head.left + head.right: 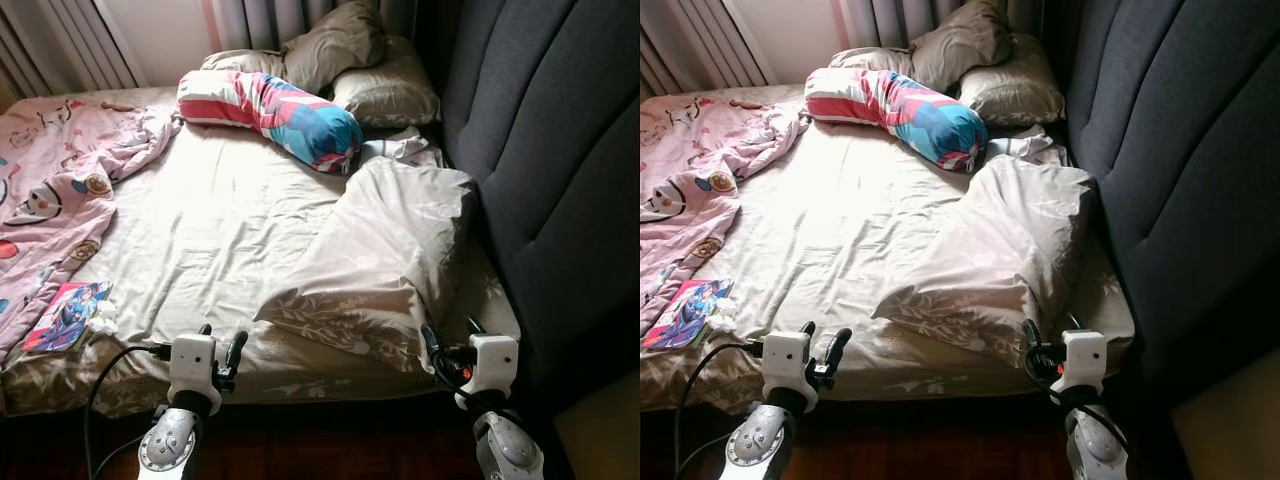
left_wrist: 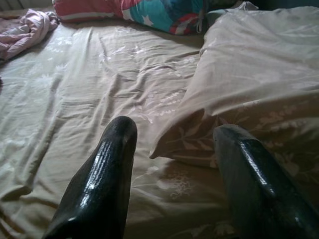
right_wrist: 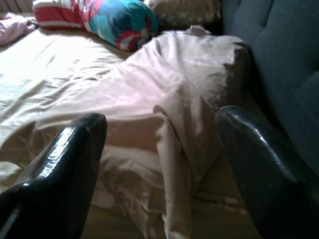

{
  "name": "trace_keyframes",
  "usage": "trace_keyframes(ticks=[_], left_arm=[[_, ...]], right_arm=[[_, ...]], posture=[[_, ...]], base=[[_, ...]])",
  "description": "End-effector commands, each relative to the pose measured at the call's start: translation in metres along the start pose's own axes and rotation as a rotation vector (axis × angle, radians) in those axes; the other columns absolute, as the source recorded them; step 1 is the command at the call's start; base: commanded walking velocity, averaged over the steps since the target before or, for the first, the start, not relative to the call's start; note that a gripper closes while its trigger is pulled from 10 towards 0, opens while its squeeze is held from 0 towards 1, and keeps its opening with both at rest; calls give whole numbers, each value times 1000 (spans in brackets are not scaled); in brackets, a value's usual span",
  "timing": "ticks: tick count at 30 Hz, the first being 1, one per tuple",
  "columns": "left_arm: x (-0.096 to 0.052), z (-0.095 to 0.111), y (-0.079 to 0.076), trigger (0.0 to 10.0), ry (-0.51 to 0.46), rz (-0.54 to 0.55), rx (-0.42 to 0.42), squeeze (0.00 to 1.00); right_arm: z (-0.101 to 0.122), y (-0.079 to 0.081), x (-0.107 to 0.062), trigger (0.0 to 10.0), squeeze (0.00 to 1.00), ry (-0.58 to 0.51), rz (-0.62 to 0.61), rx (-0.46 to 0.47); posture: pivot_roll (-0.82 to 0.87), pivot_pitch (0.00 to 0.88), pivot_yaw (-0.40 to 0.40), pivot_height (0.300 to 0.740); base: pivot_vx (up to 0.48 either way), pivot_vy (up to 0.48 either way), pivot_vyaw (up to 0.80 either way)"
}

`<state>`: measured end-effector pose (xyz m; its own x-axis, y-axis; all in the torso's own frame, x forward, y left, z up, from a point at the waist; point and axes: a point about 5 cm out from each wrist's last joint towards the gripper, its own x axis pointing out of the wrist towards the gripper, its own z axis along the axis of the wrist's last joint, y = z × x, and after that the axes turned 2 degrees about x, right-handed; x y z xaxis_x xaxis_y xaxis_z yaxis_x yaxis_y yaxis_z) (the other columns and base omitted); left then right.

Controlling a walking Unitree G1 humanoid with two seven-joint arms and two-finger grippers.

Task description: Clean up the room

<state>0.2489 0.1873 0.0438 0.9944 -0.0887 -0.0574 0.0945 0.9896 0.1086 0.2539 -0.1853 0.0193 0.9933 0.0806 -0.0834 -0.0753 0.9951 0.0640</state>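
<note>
A large beige floral pillow (image 1: 390, 250) lies askew on the right side of the bed (image 1: 220, 220), against the dark headboard. A red, white and blue bolster (image 1: 270, 110) lies across the far end. A rumpled pink blanket (image 1: 50, 190) covers the bed's left side. A colourful picture book (image 1: 68, 315) and a crumpled tissue (image 1: 102, 322) lie near the front left edge. My left gripper (image 1: 222, 338) hovers open at the front edge, by the pillow's lower corner (image 2: 164, 149). My right gripper (image 1: 450, 332) is open at the pillow's right front corner (image 3: 174, 149).
The padded dark grey headboard (image 1: 560, 150) rises along the right side. Three beige pillows (image 1: 385, 90) are heaped at the far end, with curtains (image 1: 60, 40) behind. Dark wooden floor shows below the bed's front edge (image 1: 330, 440).
</note>
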Motion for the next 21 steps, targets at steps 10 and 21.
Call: trace_keyframes(ticks=[10,21], left_arm=[[-4,3,1,10000,1,8,5,0],[-3,4,-2,10000,-2,14,-6,0]], right_arm=[[2,7,2,10000,0,5,12,7],[5,8,5,10000,0,1,22,10]], posture=[[-84,156,41,740],[-85,172,27,740]], base=[[314,0,0],[140,0,0]])
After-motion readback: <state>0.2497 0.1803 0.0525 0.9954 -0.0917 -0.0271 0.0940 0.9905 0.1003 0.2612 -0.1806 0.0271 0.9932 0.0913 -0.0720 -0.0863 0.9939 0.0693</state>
